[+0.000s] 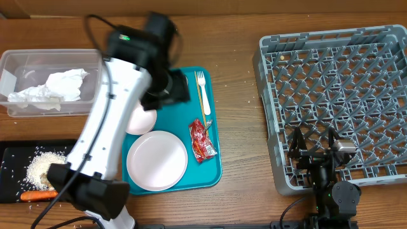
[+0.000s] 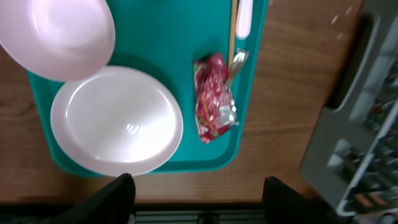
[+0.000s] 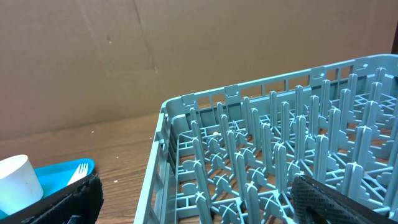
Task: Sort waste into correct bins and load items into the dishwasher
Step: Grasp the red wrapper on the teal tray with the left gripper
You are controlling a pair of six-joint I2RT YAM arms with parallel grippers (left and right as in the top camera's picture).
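Left fingers (image 2: 121, 196) part open; red wrapper (image 2: 214, 99) ahead between them, untouched.

The overhead camera looks straight down from high above the wooden table (image 1: 241, 76), with the teal tray (image 1: 213, 173) at centre frame and the grey dish rack (image 1: 331, 83) at right. The left wrist camera faces down, close over the tray's lower half, sharing the pale plate (image 2: 118, 121) and red wrapper (image 2: 214, 96) with overhead. The right wrist camera sits low, looking level across the rack's corner toward a brown wall (image 3: 124, 50).
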